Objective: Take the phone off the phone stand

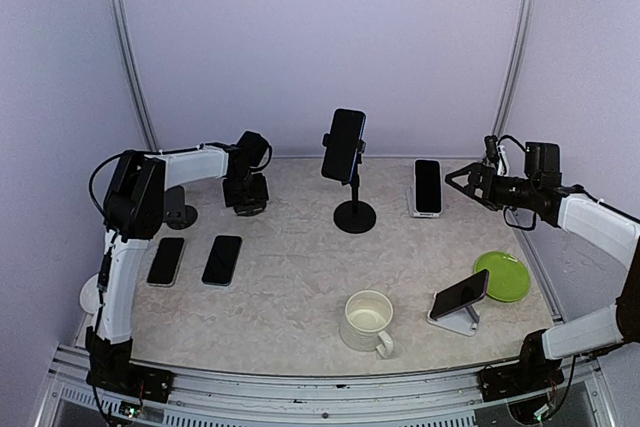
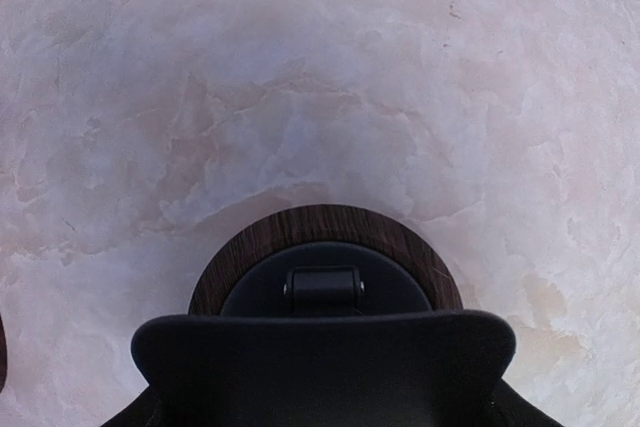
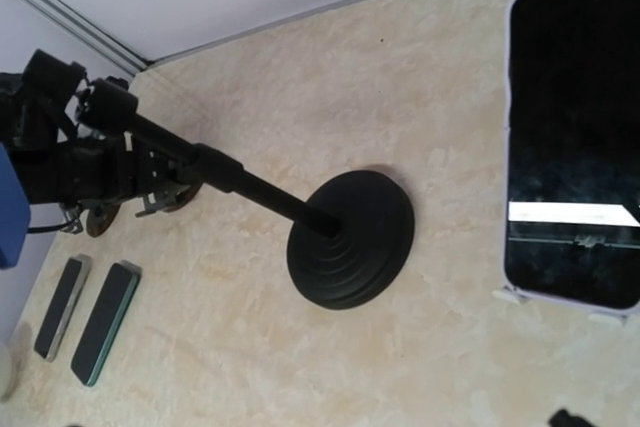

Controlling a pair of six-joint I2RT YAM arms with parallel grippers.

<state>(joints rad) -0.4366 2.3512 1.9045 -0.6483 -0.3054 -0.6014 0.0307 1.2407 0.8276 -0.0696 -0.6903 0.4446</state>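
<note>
- At back-left of the counter (image 1: 290,292), the L pincer (image 1: 245,203) hangs nose-down right over a round wood-rimmed base (image 2: 325,219). Its wrist view shows only that base w/ a black plate (image 2: 320,367) across the bottom. No fingers are clear, so can't tell if it's open, shut or gripping.
- Can't tell if any phone sits on that base.
- R pincer (image 1: 450,180) is at back-right, off the counter, jaws spread wide & empty, pointing left toward the middle.
- Nearest to it is the back phone (image 1: 428,185), standing near-upright in a white cradle (image 3: 510,296), just left of the pincer tips but not touching.
- Further left, centre-back, is the clamped phone (image 1: 343,144), held high on a black pole stand (image 1: 355,217) w/ a heavy round foot.
- Front-right has a tilted phone (image 1: 460,293) leaning on a low white stand (image 1: 455,323), w/ a green plate (image 1: 503,277) beside it and a mug (image 1: 367,320) near.
- Front-left, two flat phones (image 1: 166,260) lie side by side on the counter, off any stand.
- Step in hand isn't clear, as I can't tell what the L arm is doing at its stand. Three phones can be seen on stands and nothing is gripped by the R arm.
- Can't say which phone or stand the task is about.
- Next move hangs on that. If the L jaws do hold the stand, it calls for setting it down at back-left, then opening them.
</note>
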